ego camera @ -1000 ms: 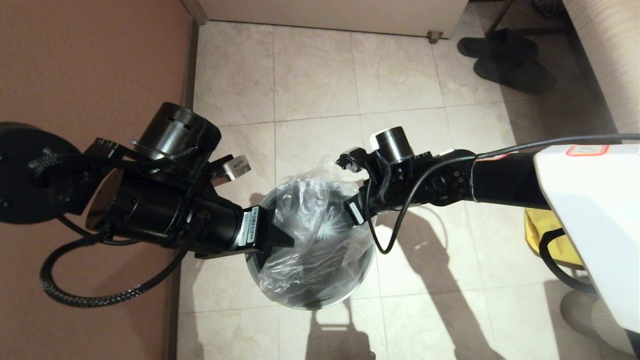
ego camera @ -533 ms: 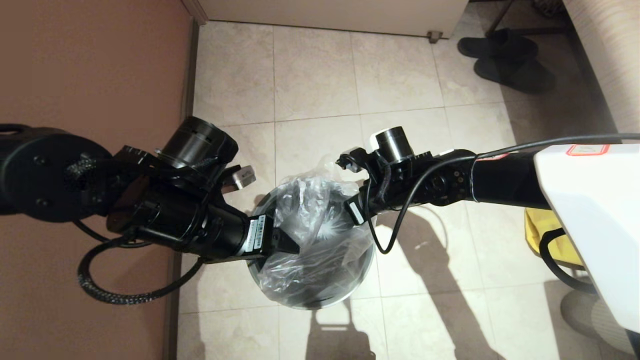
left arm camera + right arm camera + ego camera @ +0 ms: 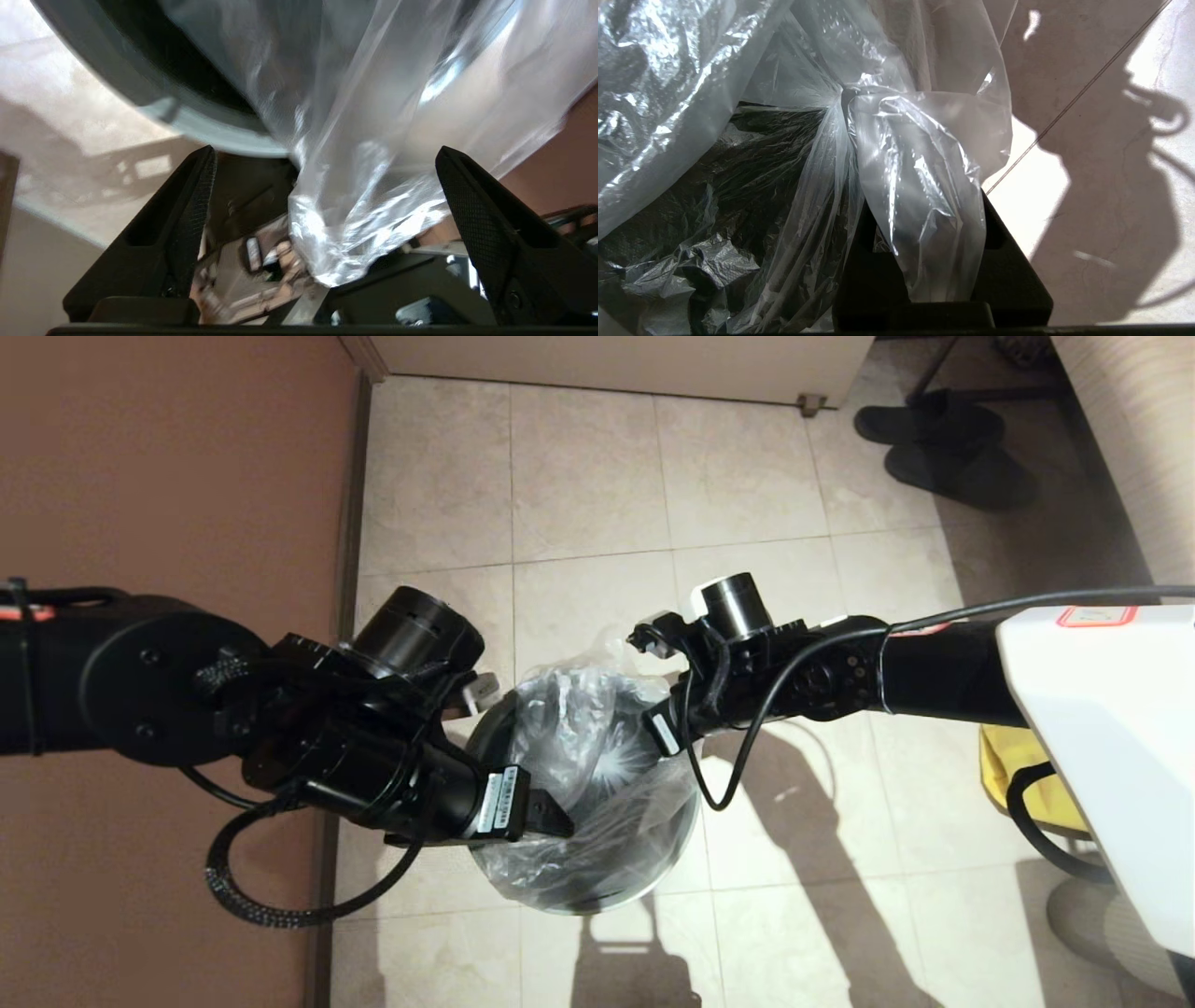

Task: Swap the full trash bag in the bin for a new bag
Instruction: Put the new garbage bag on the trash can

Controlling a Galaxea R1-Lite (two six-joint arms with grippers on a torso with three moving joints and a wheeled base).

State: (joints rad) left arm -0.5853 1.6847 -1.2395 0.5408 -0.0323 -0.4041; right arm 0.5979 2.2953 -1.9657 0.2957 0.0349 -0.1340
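Tiled floor [image 3: 579, 476] carries the bin [image 3: 689, 821], new bag [image 3: 597, 775] draped inside. My left gripper [image 3: 322, 186], fingers spread wide, straddles loose film at the near-left rim; my right gripper [image 3: 924, 261] pinches the bag's far-right edge.

A grey rim and black inside are shown on the bin [image 3: 686, 840]. The new bag [image 3: 597, 775] is seen as clear, glossy and crinkled. Beige tiles [image 3: 579, 467] are laid at twelve o'clock.
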